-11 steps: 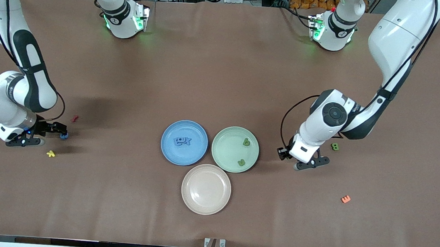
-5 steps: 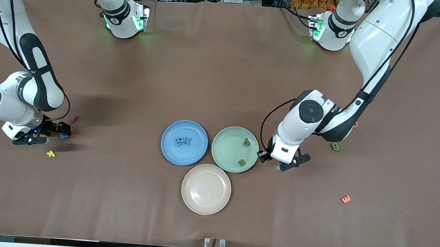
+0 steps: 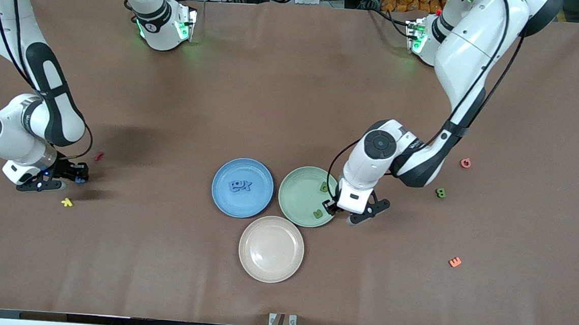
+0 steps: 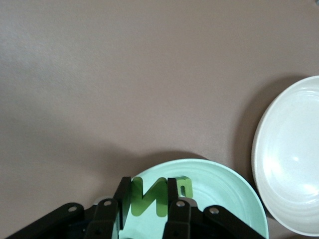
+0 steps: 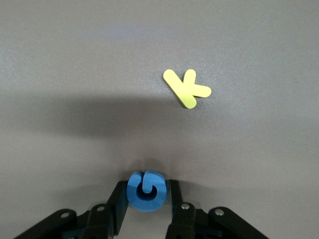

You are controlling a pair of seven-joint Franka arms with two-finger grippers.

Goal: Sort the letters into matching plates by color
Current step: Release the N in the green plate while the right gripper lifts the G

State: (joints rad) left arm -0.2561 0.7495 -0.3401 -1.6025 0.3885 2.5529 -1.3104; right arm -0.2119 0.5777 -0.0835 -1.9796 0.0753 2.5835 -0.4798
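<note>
My left gripper [image 3: 336,207] is shut on a green letter N [image 4: 145,200] and holds it over the pale green plate's [image 3: 298,199] rim at the left arm's end. Two green letters [image 3: 324,187] [image 3: 318,214] lie in that plate. The blue plate [image 3: 224,201] beside it holds a cluster of blue letters [image 3: 241,185]. My right gripper [image 3: 79,176] is closing on a round blue letter [image 5: 146,193], low by the table near the right arm's end. I cannot tell if the letter touches the table.
A beige-pink plate [image 3: 270,263] sits nearer the camera than the two plates. Loose letters on the table: yellow K [image 3: 66,202], red [image 3: 98,156], green [image 3: 440,193], pink [image 3: 466,163], orange [image 3: 455,262].
The left arm has swept from near the loose green letter to the green plate's rim, carrying the green N. The right gripper has lowered slightly and begun closing on the blue letter.
</note>
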